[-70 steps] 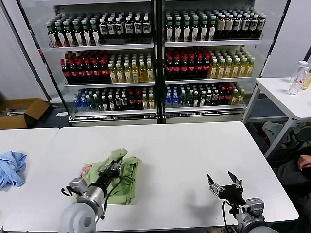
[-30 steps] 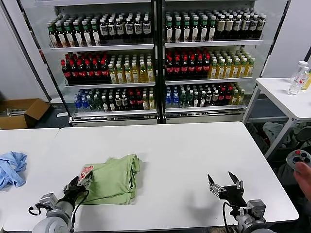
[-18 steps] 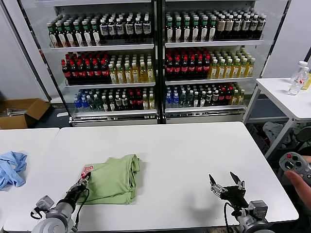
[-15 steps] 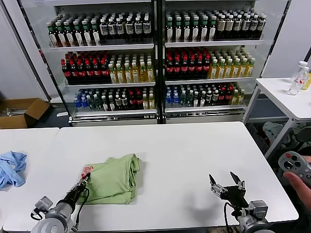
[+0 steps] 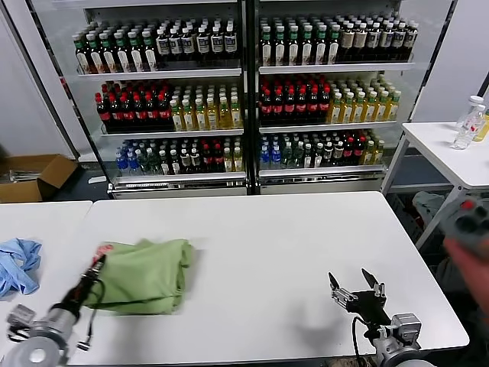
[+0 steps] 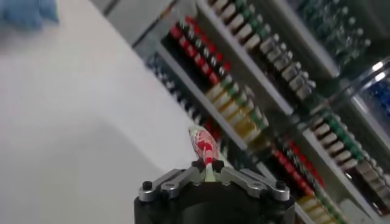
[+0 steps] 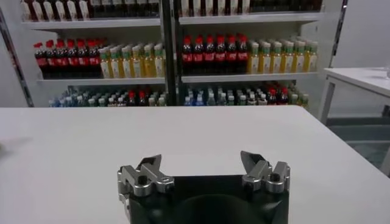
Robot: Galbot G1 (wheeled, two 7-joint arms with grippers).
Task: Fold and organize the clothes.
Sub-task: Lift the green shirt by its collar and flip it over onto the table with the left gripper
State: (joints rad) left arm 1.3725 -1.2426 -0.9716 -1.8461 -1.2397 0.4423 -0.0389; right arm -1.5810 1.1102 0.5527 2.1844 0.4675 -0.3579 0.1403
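A folded sage-green shirt [image 5: 141, 276] lies on the left part of the white table [image 5: 260, 252]. Its edge with a red-and-white print [image 5: 102, 251] points left. My left gripper [image 5: 95, 269] is shut on that printed edge, at the shirt's left side. In the left wrist view the print [image 6: 203, 145] sticks up from between the shut jaws of the left gripper [image 6: 208, 167]. My right gripper [image 5: 352, 287] is open and empty above the table's front right; it also shows in the right wrist view [image 7: 203, 164].
A blue cloth [image 5: 17, 262] lies on a second table at the far left. Drink coolers [image 5: 244, 92] stand behind. A side table [image 5: 451, 153] with bottles is at the right. A person's hand with a controller [image 5: 467, 229] is at the right edge.
My left gripper has pulled the shirt to the left across the table by its printed edge. The right arm has barely moved.
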